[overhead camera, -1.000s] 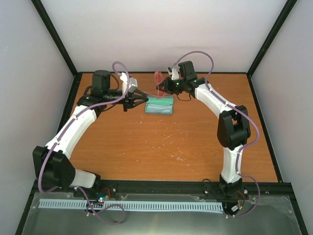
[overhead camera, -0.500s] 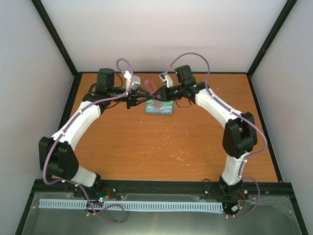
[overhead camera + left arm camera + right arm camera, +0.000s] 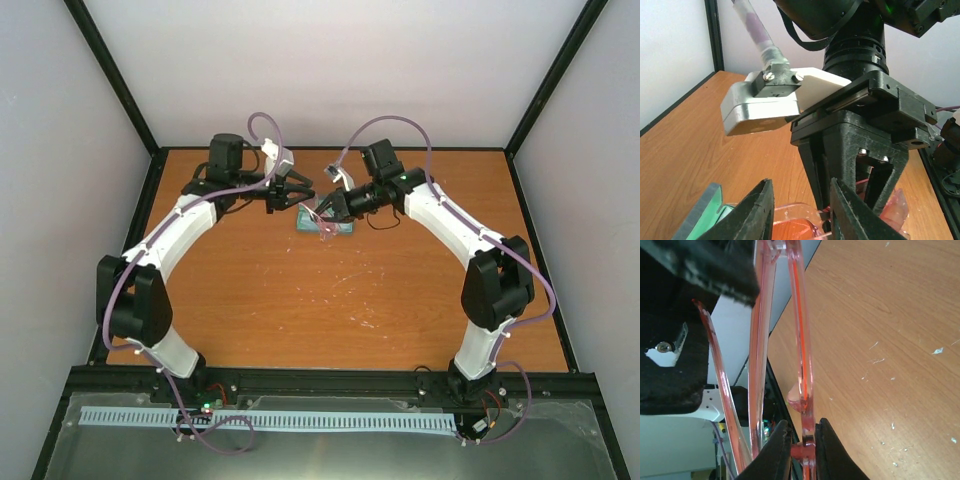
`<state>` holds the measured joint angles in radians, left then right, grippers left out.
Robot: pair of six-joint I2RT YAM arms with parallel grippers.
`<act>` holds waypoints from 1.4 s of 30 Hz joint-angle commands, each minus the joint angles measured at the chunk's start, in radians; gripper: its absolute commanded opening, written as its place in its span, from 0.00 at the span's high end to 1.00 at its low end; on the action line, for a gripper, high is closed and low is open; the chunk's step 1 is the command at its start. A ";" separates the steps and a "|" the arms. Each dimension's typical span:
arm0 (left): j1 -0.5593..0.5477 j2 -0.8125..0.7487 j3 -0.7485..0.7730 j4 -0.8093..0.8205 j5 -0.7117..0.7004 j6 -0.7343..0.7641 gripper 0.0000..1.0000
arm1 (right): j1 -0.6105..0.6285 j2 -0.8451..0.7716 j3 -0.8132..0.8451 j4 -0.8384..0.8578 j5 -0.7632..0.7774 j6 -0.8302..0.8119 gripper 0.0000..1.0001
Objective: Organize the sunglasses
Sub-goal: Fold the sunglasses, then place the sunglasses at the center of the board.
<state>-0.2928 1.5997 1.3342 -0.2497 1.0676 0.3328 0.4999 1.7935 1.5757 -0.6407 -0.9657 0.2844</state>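
You'll find the thin red-pink translucent sunglasses (image 3: 801, 340) at upper centre of the top view. They are pinched at the frame by the right gripper (image 3: 803, 442), just above the grey-blue oblong case (image 3: 340, 227) with green lining. Your left gripper (image 3: 802, 212) stands spread apart beside them, a pink lens showing between its fingers.

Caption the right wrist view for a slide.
Right hand pinching the frame of the pink sunglasses, the wooden table behind.
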 commanded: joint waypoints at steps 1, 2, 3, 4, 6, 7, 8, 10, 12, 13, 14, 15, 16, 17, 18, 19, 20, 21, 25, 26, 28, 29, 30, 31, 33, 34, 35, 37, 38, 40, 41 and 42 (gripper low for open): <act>-0.012 0.065 0.042 -0.014 -0.063 0.044 0.64 | 0.029 -0.074 0.014 0.041 -0.165 0.004 0.94; -0.012 0.074 0.048 -0.017 -0.070 0.050 0.60 | 0.029 -0.073 0.016 0.031 -0.177 -0.002 0.94; -0.011 0.083 0.058 -0.023 -0.076 0.057 0.55 | 0.029 -0.072 0.016 0.015 -0.180 -0.009 0.94; -0.011 0.094 0.067 -0.029 -0.079 0.064 0.47 | 0.029 -0.073 0.017 -0.001 -0.181 -0.016 0.94; -0.011 0.112 0.085 -0.042 -0.081 0.078 0.35 | 0.029 -0.072 0.017 -0.038 -0.176 -0.038 0.93; -0.010 0.119 0.096 -0.048 -0.078 0.082 0.32 | 0.029 -0.073 0.014 -0.060 -0.156 -0.046 0.92; -0.010 0.124 0.108 -0.056 -0.073 0.086 0.29 | 0.029 -0.074 0.010 -0.075 -0.123 -0.049 0.92; -0.005 0.129 0.132 -0.072 -0.066 0.091 0.18 | 0.027 -0.072 -0.001 -0.087 -0.047 -0.033 0.92; 0.002 0.128 0.150 -0.083 -0.060 0.092 0.15 | 0.020 -0.057 -0.007 -0.087 0.030 0.004 0.93; 0.006 0.126 0.157 -0.088 -0.058 0.092 0.14 | 0.016 -0.045 -0.005 -0.083 0.075 0.028 0.93; 0.009 0.123 0.162 -0.093 -0.056 0.091 0.14 | 0.013 -0.035 -0.006 -0.068 0.105 0.050 0.94; 0.014 0.117 0.166 -0.098 -0.055 0.088 0.14 | 0.011 -0.026 -0.004 -0.057 0.128 0.077 0.94; 0.017 0.109 0.167 -0.099 -0.055 0.083 0.14 | 0.011 -0.016 0.001 -0.047 0.155 0.094 0.94; 0.020 0.097 0.169 -0.100 -0.054 0.078 0.14 | 0.011 -0.007 0.008 -0.038 0.173 0.106 0.94; 0.023 0.084 0.167 -0.100 -0.053 0.073 0.14 | 0.011 0.002 0.016 -0.029 0.196 0.120 0.94; 0.025 0.067 0.163 -0.098 -0.054 0.069 0.14 | 0.011 0.009 0.024 -0.024 0.224 0.130 0.94; 0.026 0.050 0.160 -0.096 -0.055 0.064 0.14 | 0.011 0.016 0.033 -0.019 0.249 0.137 0.94; 0.027 0.033 0.152 -0.095 -0.056 0.056 0.14 | 0.011 0.023 0.042 -0.021 0.279 0.146 0.94; 0.030 -0.047 0.108 -0.075 -0.066 0.026 0.16 | 0.011 0.040 0.066 -0.057 0.405 0.163 0.94; 0.030 -0.064 0.093 -0.072 -0.071 0.024 0.17 | 0.011 0.039 0.061 -0.071 0.439 0.160 0.94; 0.030 -0.098 0.065 -0.067 -0.085 0.023 0.18 | 0.011 0.031 0.033 -0.098 0.492 0.156 0.95; 0.030 -0.114 0.048 -0.067 -0.093 0.024 0.19 | 0.011 0.018 0.004 -0.101 0.500 0.151 0.95; 0.031 -0.126 0.034 -0.069 -0.100 0.027 0.19 | 0.011 0.005 -0.033 -0.102 0.509 0.149 0.95; 0.032 -0.135 0.022 -0.073 -0.108 0.031 0.19 | 0.011 -0.011 -0.067 -0.098 0.520 0.150 0.95; 0.032 -0.148 0.000 -0.079 -0.119 0.039 0.21 | 0.011 -0.048 -0.145 -0.097 0.553 0.154 0.96; 0.032 -0.155 -0.010 -0.085 -0.123 0.043 0.22 | 0.010 -0.071 -0.178 -0.105 0.585 0.159 0.96; 0.032 -0.160 -0.019 -0.088 -0.127 0.047 0.23 | 0.006 -0.096 -0.218 -0.108 0.614 0.169 0.96; 0.032 -0.170 -0.042 -0.087 -0.135 0.048 0.24 | -0.020 -0.155 -0.326 -0.107 0.679 0.208 0.95; 0.032 -0.174 -0.053 -0.086 -0.138 0.049 0.24 | -0.036 -0.182 -0.376 -0.106 0.700 0.231 0.95; 0.032 -0.181 -0.071 -0.086 -0.142 0.047 0.25 | -0.061 -0.222 -0.458 -0.125 0.749 0.264 0.95; 0.032 -0.183 -0.080 -0.085 -0.144 0.048 0.25 | -0.065 -0.229 -0.484 -0.145 0.783 0.269 0.94; 0.032 -0.186 -0.087 -0.085 -0.145 0.048 0.25 | -0.068 -0.224 -0.500 -0.169 0.818 0.273 0.94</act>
<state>-0.2684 1.4479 1.2652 -0.3336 0.9363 0.3698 0.4614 1.6173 1.1496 -0.7517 -0.3103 0.4961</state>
